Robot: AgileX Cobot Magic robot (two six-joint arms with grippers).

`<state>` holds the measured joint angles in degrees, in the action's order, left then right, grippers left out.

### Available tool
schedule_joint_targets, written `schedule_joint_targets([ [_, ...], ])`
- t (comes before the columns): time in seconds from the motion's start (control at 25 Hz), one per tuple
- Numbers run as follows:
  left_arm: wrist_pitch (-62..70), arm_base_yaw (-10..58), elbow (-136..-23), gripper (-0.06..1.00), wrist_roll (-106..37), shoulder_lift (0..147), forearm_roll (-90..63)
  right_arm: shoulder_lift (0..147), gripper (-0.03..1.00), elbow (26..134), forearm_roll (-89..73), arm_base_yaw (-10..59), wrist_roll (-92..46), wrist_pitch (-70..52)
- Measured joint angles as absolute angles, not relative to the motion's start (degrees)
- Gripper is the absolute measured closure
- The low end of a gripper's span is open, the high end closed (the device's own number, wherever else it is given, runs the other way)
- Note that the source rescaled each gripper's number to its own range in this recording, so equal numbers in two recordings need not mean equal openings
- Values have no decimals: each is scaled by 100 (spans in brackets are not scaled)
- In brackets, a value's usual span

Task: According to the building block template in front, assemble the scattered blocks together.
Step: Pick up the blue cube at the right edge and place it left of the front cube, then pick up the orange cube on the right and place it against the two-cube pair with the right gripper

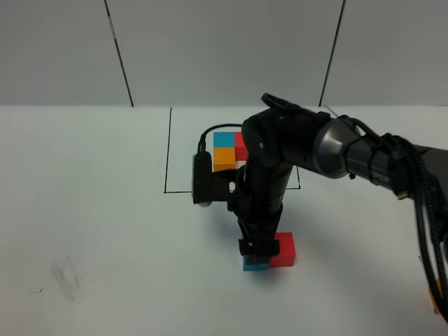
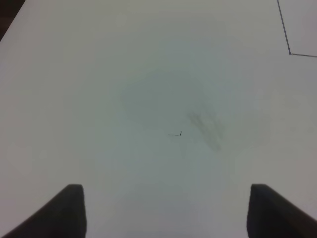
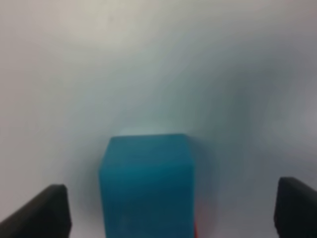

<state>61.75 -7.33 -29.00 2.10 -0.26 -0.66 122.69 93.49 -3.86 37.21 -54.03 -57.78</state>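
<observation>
White tabletop [image 1: 105, 210]: right gripper [image 3: 171, 198], jaws spread wide, straddles the sky-blue cube [image 3: 146, 188] beside the red cube [image 1: 284, 250]; left gripper [image 2: 166, 210] hovers, fingers apart.

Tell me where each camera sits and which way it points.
Exterior high: mounted high, facing down over the table; shows the template and the right arm over the blue cube beside the red cube.
Left wrist: on the left arm, looking down at the table's smudge; the open left gripper shows.
Right wrist: on the right arm, close above the blue cube, between the fingers of the open right gripper.
Shared: exterior and right wrist both show the blue cube.
</observation>
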Motion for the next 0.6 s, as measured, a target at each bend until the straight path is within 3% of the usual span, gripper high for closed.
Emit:
schedule_joint_targets([
  [0.12,6175,-733,-2900,44,210,-26,-66,11690,17,9349,0,3720,-4581,-6153],
  [0.32,6175,-733,-2900,44,210,-26,-66,11049,20,9194,1183,3426,-1855,-6873],
  [0.6,6175,-733,-2900,44,210,-26,-66,9855,21,7292,1296,2431,448,-6317],
])
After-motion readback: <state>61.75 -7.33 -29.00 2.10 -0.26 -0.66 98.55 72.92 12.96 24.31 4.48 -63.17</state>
